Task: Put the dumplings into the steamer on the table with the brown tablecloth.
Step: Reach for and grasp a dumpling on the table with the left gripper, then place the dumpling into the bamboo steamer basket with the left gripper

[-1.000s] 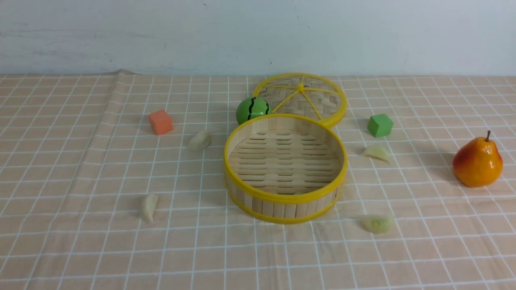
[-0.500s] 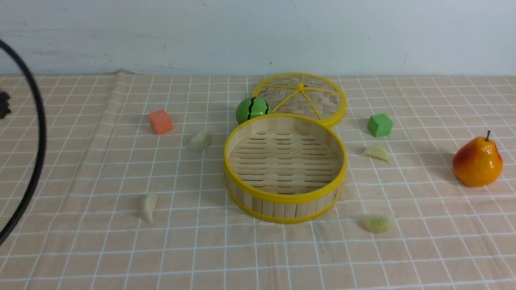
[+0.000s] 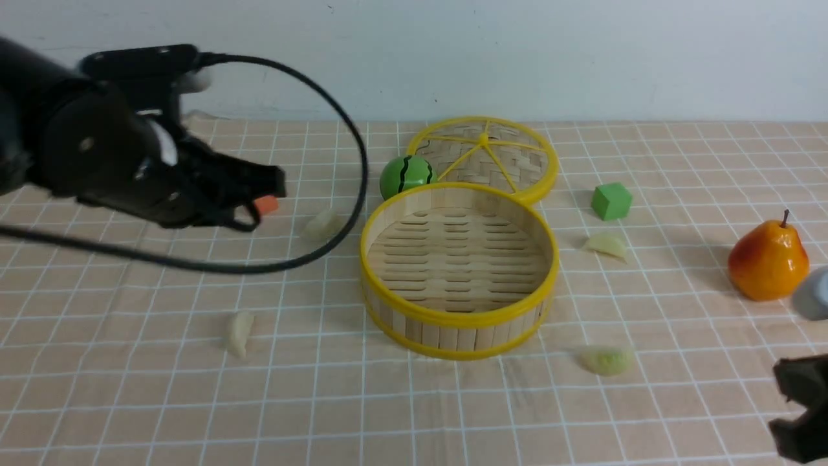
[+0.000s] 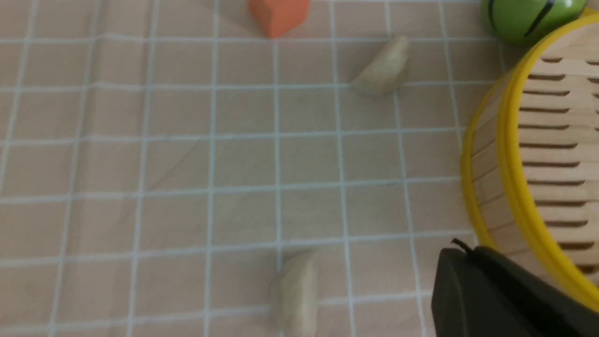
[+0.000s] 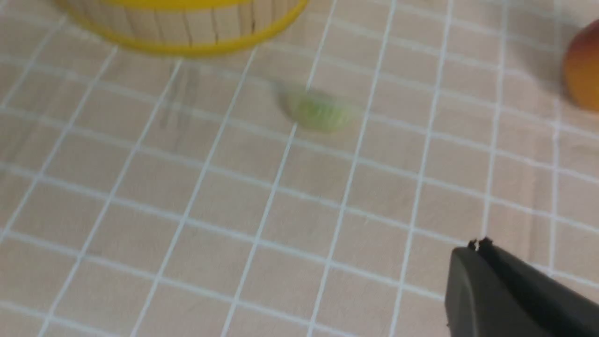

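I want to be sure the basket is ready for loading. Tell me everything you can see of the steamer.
The steamer is a round, shallow basket: upright pale wood strips for a wall, yellow rims top and bottom, a slatted wooden floor. It stands open and empty on the tablecloth, mid-table. The lid lies flat just behind it, a green ball at its back left; contact with either is unclear.

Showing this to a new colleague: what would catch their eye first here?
The empty yellow-rimmed steamer sits at the centre, its lid lying flat just behind it. The black left arm hangs above the left side, and an orange pear stands at far right.
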Controlling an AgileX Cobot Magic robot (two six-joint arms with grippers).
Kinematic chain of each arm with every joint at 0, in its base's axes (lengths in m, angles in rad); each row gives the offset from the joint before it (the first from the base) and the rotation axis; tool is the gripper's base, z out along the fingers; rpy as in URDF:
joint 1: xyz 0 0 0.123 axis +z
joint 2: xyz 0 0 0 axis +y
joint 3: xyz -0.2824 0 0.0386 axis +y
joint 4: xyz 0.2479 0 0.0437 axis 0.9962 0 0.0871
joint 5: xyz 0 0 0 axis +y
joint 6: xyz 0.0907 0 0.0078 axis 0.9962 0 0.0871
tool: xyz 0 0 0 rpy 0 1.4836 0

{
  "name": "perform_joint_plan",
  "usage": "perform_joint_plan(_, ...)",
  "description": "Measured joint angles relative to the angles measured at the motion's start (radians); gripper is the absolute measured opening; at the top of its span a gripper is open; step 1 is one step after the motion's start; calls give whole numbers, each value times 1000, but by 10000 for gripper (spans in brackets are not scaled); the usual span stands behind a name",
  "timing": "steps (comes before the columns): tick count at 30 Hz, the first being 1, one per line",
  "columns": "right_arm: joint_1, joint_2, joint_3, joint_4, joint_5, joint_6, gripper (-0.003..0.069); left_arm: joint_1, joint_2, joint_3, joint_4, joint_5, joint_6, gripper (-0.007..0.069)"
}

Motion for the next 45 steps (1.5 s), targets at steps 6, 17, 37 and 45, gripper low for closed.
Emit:
perform_joint_plan(6,33,164,-74,45,67,-6,-3,0,303,-309,-17,45,24,-1)
perform_joint_plan(17,36,216,-86,70,53,-7,-1,0,740,-809,80,288,44,419)
perform_joint_plan(37,39,216,-86,159,36,-9,6,93,893,-913,-215,219,88,343)
perform_joint_plan(45,39,216,-86,163,32,-9,14,93,827,-910,-238,268,88,343)
